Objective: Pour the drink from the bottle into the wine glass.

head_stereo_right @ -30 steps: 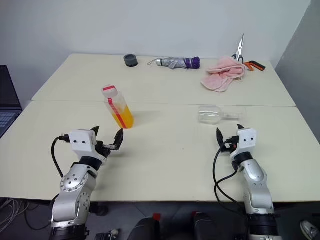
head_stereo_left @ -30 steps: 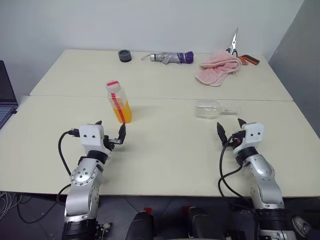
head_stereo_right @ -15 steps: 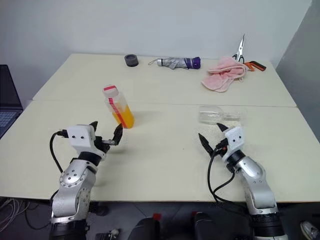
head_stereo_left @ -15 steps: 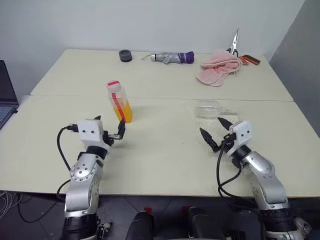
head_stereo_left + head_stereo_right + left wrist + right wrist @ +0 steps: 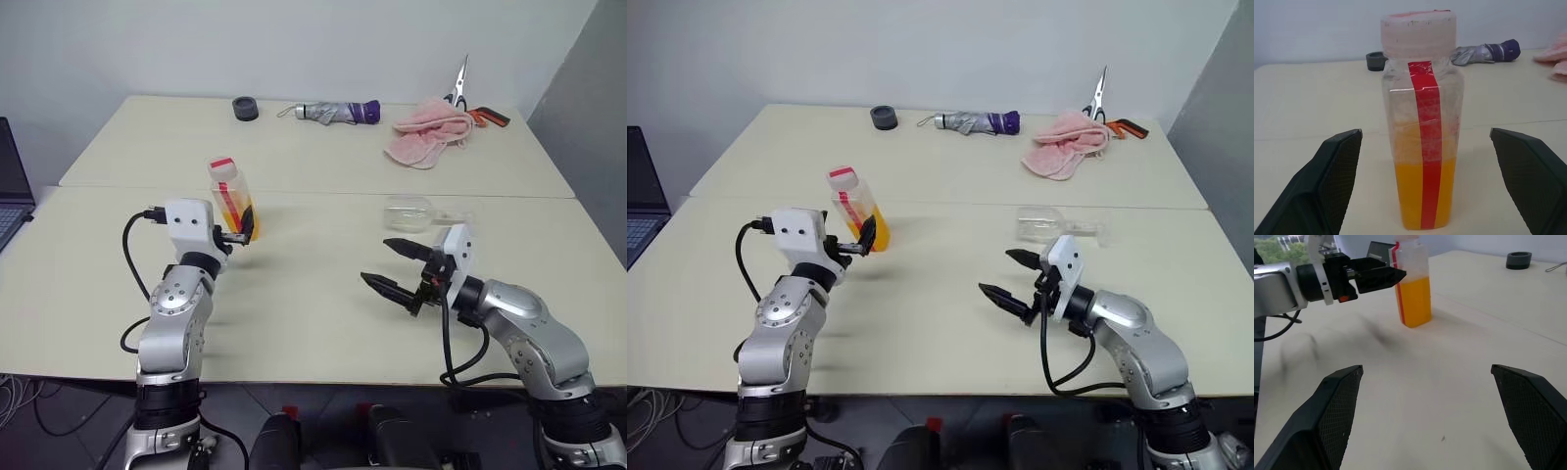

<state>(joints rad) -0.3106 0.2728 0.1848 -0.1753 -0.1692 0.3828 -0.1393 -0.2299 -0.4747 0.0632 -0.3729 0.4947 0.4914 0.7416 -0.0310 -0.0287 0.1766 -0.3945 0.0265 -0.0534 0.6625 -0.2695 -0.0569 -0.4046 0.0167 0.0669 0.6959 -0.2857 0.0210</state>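
Reading left to right, head views:
Left hand (image 5: pixel 233 232): fingers spread, level with the bottle (image 5: pixel 232 199) at left centre; wrist view puts it between the fingers, untouched, so a side grasp looks lined up.
Drink (image 5: pixel 1424 193): fills the lower part; cap on.
Right hand (image 5: pixel 396 269): spread, empty, centre right.
Wine glass (image 5: pixel 412 212): lying sideways on the tabletop (image 5: pixel 313 284), right of centre; probably needs righting first.

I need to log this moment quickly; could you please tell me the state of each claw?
Left claw: open, holding nothing, at the bottle.
Right claw: open, holding nothing.
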